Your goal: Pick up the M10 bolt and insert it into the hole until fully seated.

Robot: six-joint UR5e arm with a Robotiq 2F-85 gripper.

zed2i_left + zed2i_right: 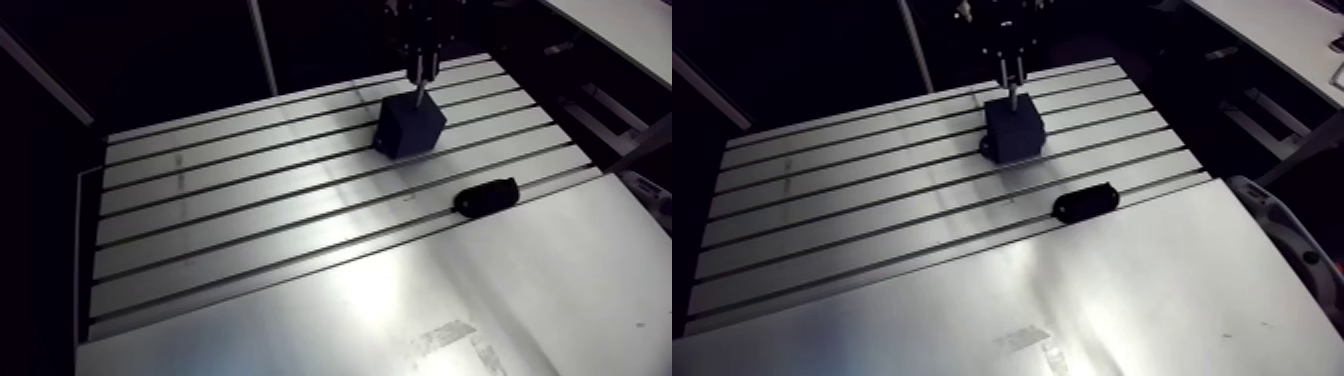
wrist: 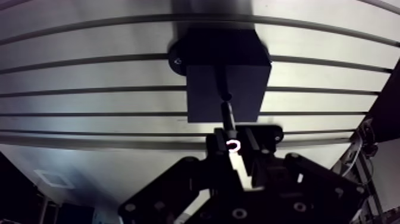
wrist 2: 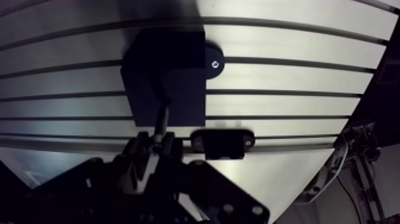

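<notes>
The jaws are pinching narrowly on the M10 bolt [image 2: 227, 114], so the gripper [image 2: 232, 146] is carrying it by the head end with the shank pointing straight ahead of the fingertips. The shank's tip is meeting the top face of the dark block [image 2: 205, 95], which is sitting directly ahead of the jaws on the slotted aluminium table [image 1: 250, 200]. The hole is hiding behind the tip and in the block's dark surface, so I cannot tell whether the bolt is entering it or only touching the face around it. By my reading, insertion is only beginning and the bolt is far from seated.

The main danger is a small sideways offset. The tip would be catching on the rim, and because the jaws are gripping only the head end, the shank could be levering and tilting in the grip. Pushing on while tilted would be jamming the bolt, or straining the block against its mounting tab [image 2: 176, 61]. Letting go too soon would be leaving the bolt standing proud or leaning. The small black holder [image 3: 223, 143] is lying beside the jaws, apart from the block, and looks out of harm's way.
</notes>
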